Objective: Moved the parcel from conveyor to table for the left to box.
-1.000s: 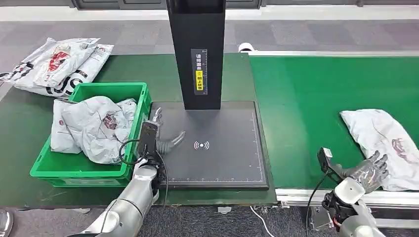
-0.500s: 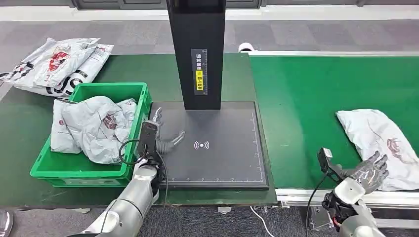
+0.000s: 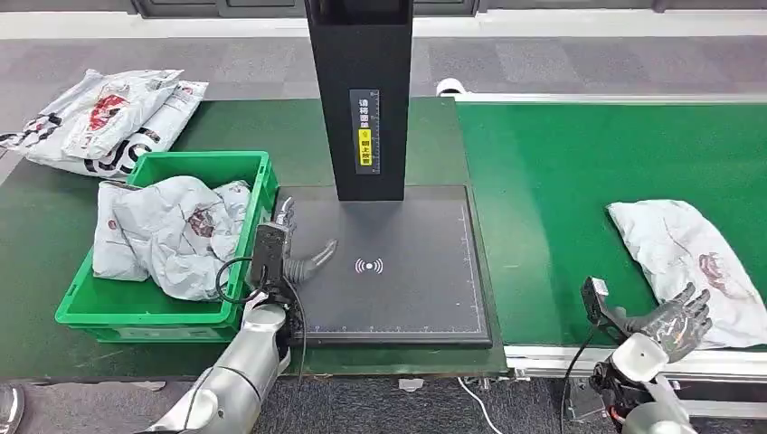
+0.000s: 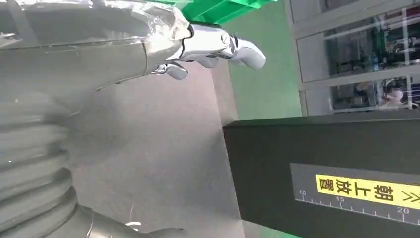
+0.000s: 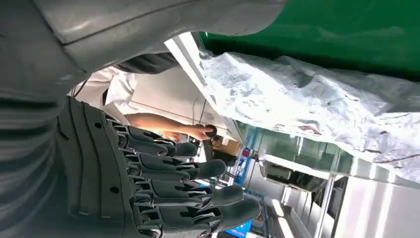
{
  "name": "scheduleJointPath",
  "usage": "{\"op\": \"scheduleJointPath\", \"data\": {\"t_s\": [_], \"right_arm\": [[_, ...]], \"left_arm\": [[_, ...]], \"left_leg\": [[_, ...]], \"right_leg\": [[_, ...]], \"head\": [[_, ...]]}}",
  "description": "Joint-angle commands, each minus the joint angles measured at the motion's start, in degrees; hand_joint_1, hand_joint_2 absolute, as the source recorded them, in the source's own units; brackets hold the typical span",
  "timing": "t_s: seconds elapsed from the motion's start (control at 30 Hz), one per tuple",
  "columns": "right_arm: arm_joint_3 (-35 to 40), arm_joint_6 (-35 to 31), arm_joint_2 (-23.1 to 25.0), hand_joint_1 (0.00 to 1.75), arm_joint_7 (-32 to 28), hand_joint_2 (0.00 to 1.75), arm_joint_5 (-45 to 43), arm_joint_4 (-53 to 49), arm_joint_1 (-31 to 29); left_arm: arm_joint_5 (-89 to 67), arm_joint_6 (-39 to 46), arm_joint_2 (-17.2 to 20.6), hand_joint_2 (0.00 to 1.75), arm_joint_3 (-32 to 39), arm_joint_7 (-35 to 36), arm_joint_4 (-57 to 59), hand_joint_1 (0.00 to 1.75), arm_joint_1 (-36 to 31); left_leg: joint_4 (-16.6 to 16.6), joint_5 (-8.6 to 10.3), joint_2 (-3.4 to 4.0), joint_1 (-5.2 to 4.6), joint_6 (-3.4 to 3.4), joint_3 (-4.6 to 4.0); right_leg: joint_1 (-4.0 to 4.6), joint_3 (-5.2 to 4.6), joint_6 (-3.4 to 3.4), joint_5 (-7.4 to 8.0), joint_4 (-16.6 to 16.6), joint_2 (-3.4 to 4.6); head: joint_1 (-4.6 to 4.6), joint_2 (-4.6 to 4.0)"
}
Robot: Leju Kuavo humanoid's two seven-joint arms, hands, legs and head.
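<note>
- The right hand (image 3: pixel 677 318) hung at the near edge of the conveyor (image 3: pixel 561 181), fingers spread and holding nothing; over the last second it had barely shifted.
- The parcel (image 3: pixel 683 258), a crumpled grey-white poly mailer with a red mark, had ridden leftward along the belt during that second, so its near corner now lay just beside the open fingers. In the right wrist view the bag's wrinkled film (image 5: pixel 317 104) sat close past the fingers (image 5: pixel 198 168), apart from them. I judged the grasp had not begun and the belt was bringing the parcel within reach.
- The left hand (image 3: pixel 303 253) stayed low over the dark scanning pad (image 3: pixel 407 298), fingers loosely apart and empty, waiting for the handover.
- Beyond it, the green bin (image 3: pixel 99 312) held several similar bags.
</note>
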Motion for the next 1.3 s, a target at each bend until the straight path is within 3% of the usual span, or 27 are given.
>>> {"op": "scheduleJointPath", "data": {"t_s": [0.03,1.3], "right_arm": [[2.3,0.15,0.25,0.0,-0.06,1.75,-0.18,2.09,-1.33],[2.22,0.23,-0.07,0.0,0.17,1.75,-0.19,2.52,-1.61]], "left_arm": [[0.18,-0.36,1.65,1.75,-3.73,0.17,1.18,0.0,-0.57],[0.81,0.12,1.45,1.75,-3.92,0.17,1.76,0.0,-0.92]], "left_leg": [[-0.1,-0.05,0.18,0.02,-0.01,0.2],[-0.05,-0.04,0.13,0.02,-0.01,0.13]], "right_leg": [[0.04,0.16,-0.06,0.0,-0.11,0.09],[0.04,0.12,-0.04,0.0,-0.08,0.05]], "head": [[-0.02,0.0],[0.0,-0.02]]}}
